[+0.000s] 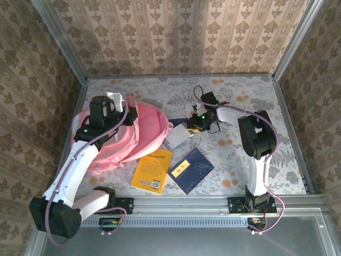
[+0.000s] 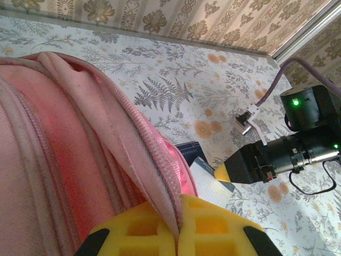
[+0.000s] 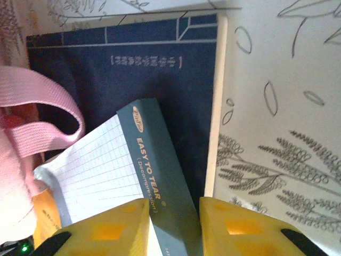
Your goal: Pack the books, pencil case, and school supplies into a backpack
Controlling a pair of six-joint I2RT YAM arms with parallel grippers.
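1. Top external view: the pink backpack (image 1: 149,128) lies on the left half of the patterned table (image 1: 240,160), and the left gripper (image 1: 118,116) is down on its upper part.
2. Left wrist view: the left gripper (image 2: 178,213) is clamped on the backpack (image 2: 64,160), with a pale pink zip-edged flap of fabric pinched between its two yellow fingers (image 2: 138,234).
3. Just right of the backpack in the top view lies a silvery-grey notepad (image 1: 178,137), and the right gripper (image 1: 194,124) is at its far right corner.
4. Right wrist view: the right gripper (image 3: 174,213) grips the notepad (image 3: 96,165). Its yellow fingers (image 3: 234,226) press against either side of the teal binding strip printed "EASY TO TEAR".
5. The lined pad rests tilted over a dark navy cover (image 3: 160,80) with a cream edge. A pink strap (image 3: 37,138) loops in at the left.
6. From the left wrist, the right gripper (image 2: 226,172) meets the notepad (image 2: 206,169) close beside the backpack's rim.
7. The yellow book (image 1: 153,169) lies flat near the front edge, just below the backpack. The navy book (image 1: 192,169) with a yellow label lies just to its right, turned at an angle.
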